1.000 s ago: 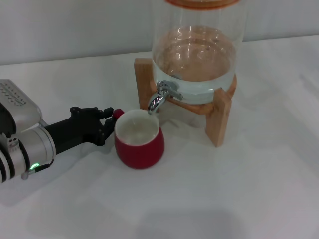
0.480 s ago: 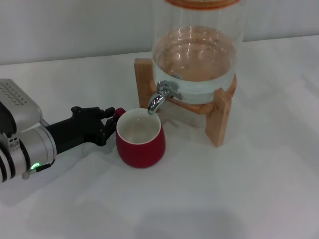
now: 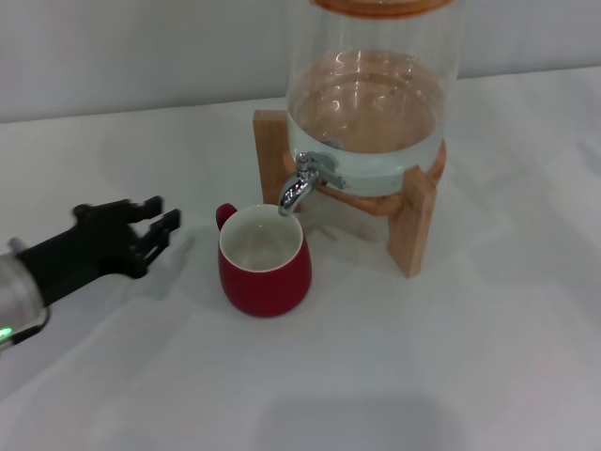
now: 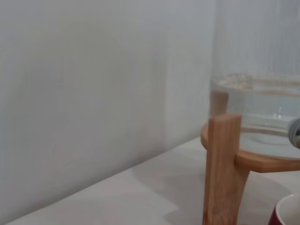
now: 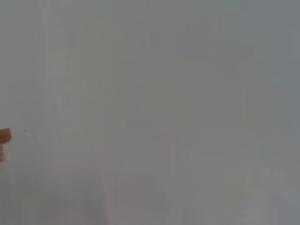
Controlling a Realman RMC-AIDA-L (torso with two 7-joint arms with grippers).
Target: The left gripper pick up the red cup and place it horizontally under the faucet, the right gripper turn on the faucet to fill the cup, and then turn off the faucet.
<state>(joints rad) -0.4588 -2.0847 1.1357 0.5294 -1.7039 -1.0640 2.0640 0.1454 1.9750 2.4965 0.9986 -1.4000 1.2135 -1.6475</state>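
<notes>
Fingers [image 3: 160, 214] on your left gripper [image 3: 155, 219] are spread apart with nothing between them, just bare white bench [image 3: 423, 357] showing underneath. That gripper sits off to the left of the red cup [image 3: 265, 263], clearly apart from it, with a visible gap between the fingertips and the cup's small loop handle, which points toward the gripper. You can see the black arm running off the left edge of the head view, with a bit of silver cuff and a green light down at the corner.

Your cup stands upright on the bench, open mouth up, cream inside, and I can't tell if there's any water in it. Its rim sits right under the down-curved spout of the faucet [image 3: 302, 181], with the spout tip over the far edge of the opening. That chrome tap comes off the front of the clear glass jar [image 3: 374, 103], which is partly filled with water and rests on a wooden stand [image 3: 416, 225].

From the left wrist view you only get one leg of the stand, the bottom of the jar with its waterline, and a sliver of the cup's rim in the corner. Your right gripper doesn't show up anywhere.
</notes>
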